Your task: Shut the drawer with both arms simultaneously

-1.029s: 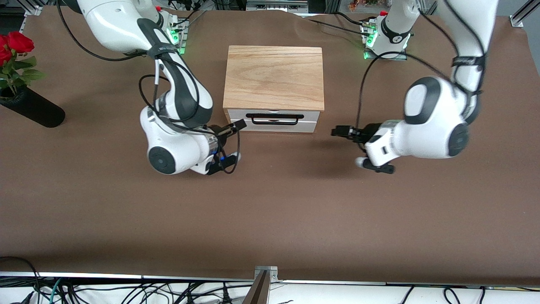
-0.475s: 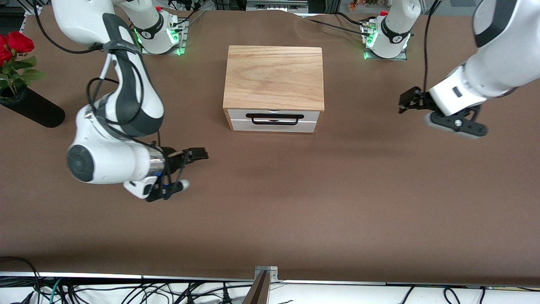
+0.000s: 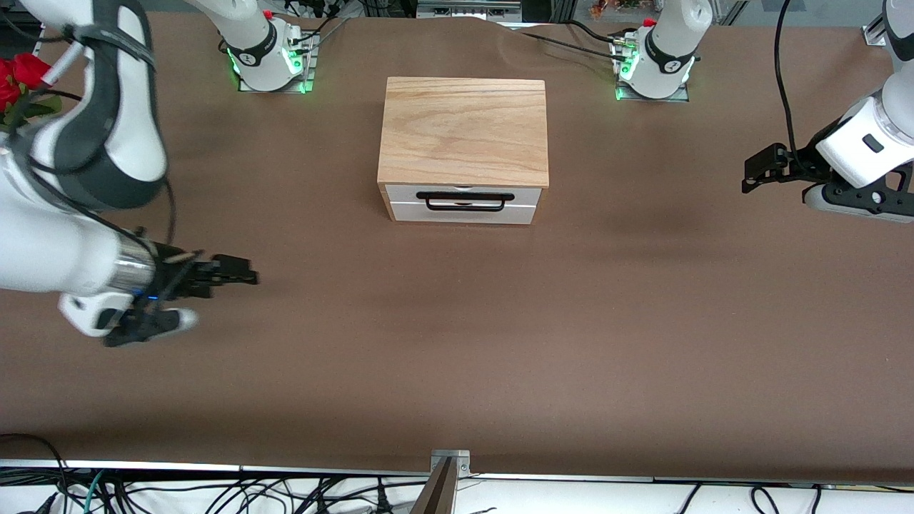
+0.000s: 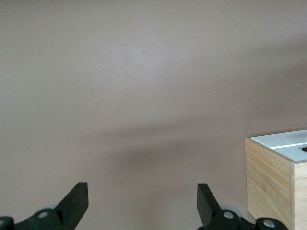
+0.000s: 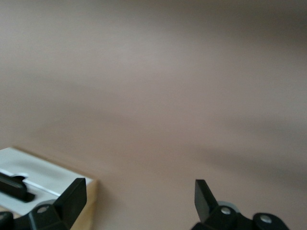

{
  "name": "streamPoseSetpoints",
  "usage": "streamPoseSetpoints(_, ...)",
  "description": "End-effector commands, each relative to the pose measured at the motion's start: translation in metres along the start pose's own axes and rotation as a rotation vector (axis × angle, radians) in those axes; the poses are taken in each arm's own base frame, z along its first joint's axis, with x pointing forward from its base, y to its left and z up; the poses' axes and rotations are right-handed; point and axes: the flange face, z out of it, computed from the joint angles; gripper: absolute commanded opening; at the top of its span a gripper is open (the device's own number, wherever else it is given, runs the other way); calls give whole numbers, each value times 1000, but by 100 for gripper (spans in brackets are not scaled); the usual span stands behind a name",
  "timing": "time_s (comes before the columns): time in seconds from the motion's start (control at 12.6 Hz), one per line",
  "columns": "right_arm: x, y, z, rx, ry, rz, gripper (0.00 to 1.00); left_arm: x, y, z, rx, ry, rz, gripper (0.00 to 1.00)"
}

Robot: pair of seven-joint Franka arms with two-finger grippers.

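Note:
The oak box (image 3: 464, 128) stands mid-table. Its drawer (image 3: 463, 203), a white front panel with a thin black wire handle (image 3: 464, 200), sits pushed in flush with the box. My left gripper (image 3: 757, 171) is open and empty over the brown table at the left arm's end, well apart from the box. My right gripper (image 3: 239, 275) is open and empty over the table at the right arm's end. The left wrist view shows the open left gripper (image 4: 142, 203) and the box's corner (image 4: 273, 177). The right wrist view shows the open right gripper (image 5: 139, 199) and the drawer front (image 5: 43, 175).
Red roses (image 3: 18, 75) show at the right arm's end, partly hidden by the right arm. The arm bases (image 3: 268, 53) (image 3: 653, 61) stand near the box's back corners. A metal bracket (image 3: 450, 464) marks the table edge nearest the front camera.
Both grippers have swung away from the drawer front, each toward its own arm's end of the table. The drawer has stayed shut in the box.

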Motion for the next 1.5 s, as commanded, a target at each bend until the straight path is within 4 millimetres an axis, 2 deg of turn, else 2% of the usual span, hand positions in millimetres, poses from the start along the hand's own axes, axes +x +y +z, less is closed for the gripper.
streamPoseSetpoints(0.0,-27,25,-56,-92,41,3,100,1,2,-11,34,7,15,100)
streamPoseSetpoints(0.08,-38,37,-71,-120,49,7,100,1,4,-12,34,8,15,100)
streamPoseSetpoints(0.24,-61,44,-103,-179,80,0,100,2,5,-11,36,8,12,100)
streamPoseSetpoints(0.32,-70,43,-120,-217,108,-5,100,1,4,-10,35,5,11,100)
streamPoseSetpoints(0.47,-83,37,-138,-320,111,-24,100,2,5,-10,35,7,12,100)
streamPoseSetpoints(0.55,-87,23,-142,-383,102,-58,100,2,4,-10,37,8,12,100)
streamPoseSetpoints(0.63,-95,20,-145,-395,99,-63,100,2,5,-10,36,8,12,100)
streamPoseSetpoints(0.79,-108,32,-138,-383,83,-32,100,3,3,-7,37,3,10,100)
streamPoseSetpoints(0.95,-110,36,-134,-320,78,4,100,4,4,-4,37,-1,12,100)
streamPoseSetpoints(1.19,-116,35,-126,-278,65,189,100,4,3,-4,37,-1,10,100)
streamPoseSetpoints(1.42,-112,43,-105,-262,28,210,100,5,3,-3,36,-4,9,100)
